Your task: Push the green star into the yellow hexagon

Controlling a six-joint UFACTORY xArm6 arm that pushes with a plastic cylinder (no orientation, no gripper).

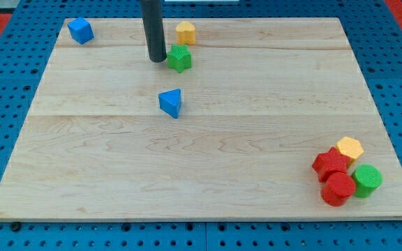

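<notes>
The green star [179, 58] lies near the view's top, left of centre. My tip [157, 60] stands right at its left side, touching it or nearly so. A yellow block [185, 33] with a lumpy outline sits just above the star, a small gap between them. A second yellow block [350, 148], flat-sided like a hexagon, lies far off at the view's bottom right, at the top of a cluster.
A blue cube [80, 31] sits at the top left corner. A blue wedge-like block [171, 102] lies below the star. Two red blocks [331, 164] [338, 188] and a round green block [366, 180] crowd the bottom-right yellow block, near the wooden board's [201, 202] right edge.
</notes>
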